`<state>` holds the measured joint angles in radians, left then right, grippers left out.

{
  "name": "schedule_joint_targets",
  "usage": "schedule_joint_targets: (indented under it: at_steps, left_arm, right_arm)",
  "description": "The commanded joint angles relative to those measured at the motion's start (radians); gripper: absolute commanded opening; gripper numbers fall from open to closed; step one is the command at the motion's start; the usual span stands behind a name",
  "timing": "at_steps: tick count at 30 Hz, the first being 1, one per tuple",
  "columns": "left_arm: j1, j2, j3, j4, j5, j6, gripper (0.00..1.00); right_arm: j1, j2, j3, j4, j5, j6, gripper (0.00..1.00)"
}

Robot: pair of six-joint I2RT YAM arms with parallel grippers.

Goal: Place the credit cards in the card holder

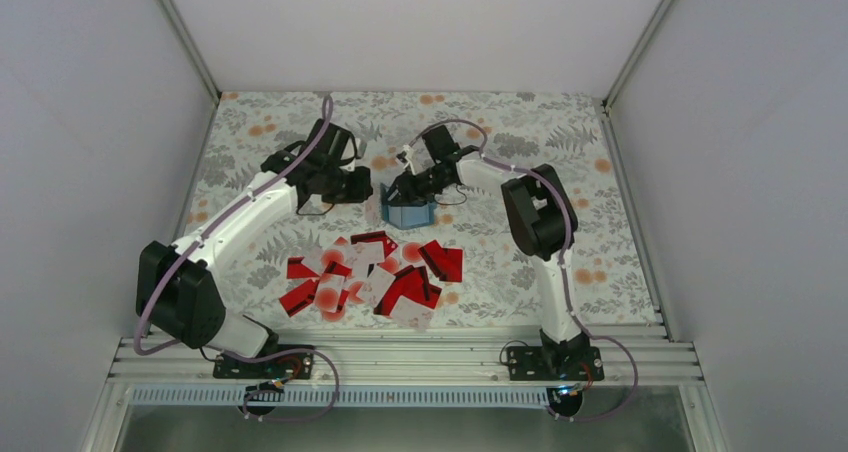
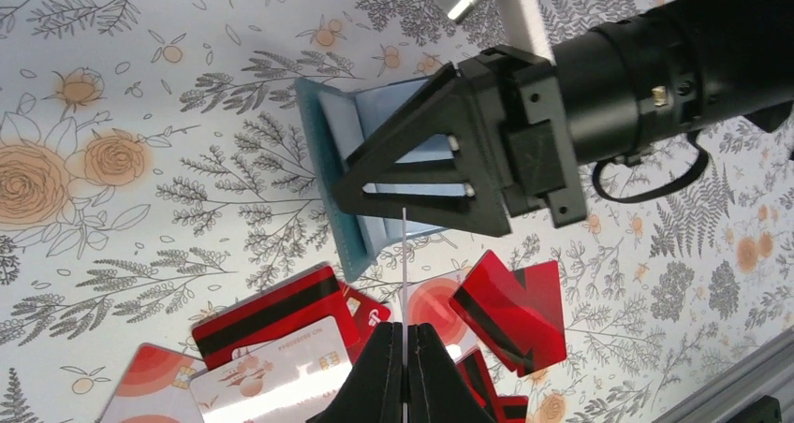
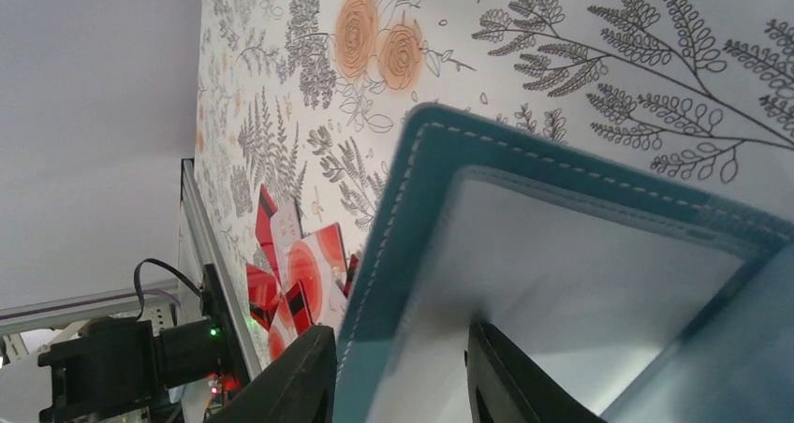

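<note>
Teal card holder stands open just right of my left gripper, which pinches 1 card edge-on, long axis aimed at its pocket, while my right gripper is part open at its flap; spare credit cards lie nearer.

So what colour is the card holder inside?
Pale blue, with a darker teal stitched edge; the card holder shows best from the right wrist.

Two arms bent inward, wrists meeting near the centre of the top view.
The left arm stretched up-right and the right arm folded back leftward. The left gripper pinched a card edge-on. The right gripper was part open at a flap of the card holder.
</note>
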<state>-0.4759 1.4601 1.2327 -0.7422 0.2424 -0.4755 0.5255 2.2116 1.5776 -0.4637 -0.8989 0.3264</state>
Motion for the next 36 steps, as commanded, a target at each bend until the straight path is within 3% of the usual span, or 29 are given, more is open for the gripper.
schedule_joint_targets:
  at_steps: [1, 15, 20, 24, 29, 36]
  left_arm:
    - [0.0, -0.02, 0.002, 0.012, 0.041, 0.011, 0.02]
    - [0.01, 0.149, 0.014, 0.22, 0.164, 0.04, 0.02]
    - [0.073, 0.189, -0.089, 0.384, 0.301, -0.006, 0.02]
    - [0.089, 0.222, -0.145, 0.445, 0.293, 0.027, 0.02]
    - [0.123, 0.227, -0.273, 0.608, 0.386, -0.013, 0.02]
    - [0.126, 0.291, -0.281, 0.622, 0.364, -0.009, 0.02]
  right_arm:
    - [0.012, 0.051, 0.05, -0.014, -0.009, -0.002, 0.37]
    - [0.013, 0.143, 0.123, -0.061, 0.005, -0.016, 0.4]
    - [0.008, 0.157, 0.135, -0.08, 0.016, -0.017, 0.39]
    - [-0.006, 0.157, 0.133, -0.083, 0.023, 0.006, 0.38]
    - [-0.019, 0.162, 0.131, -0.091, 0.012, 0.034, 0.38]
    - [-0.032, 0.154, 0.148, -0.108, -0.023, 0.059, 0.37]
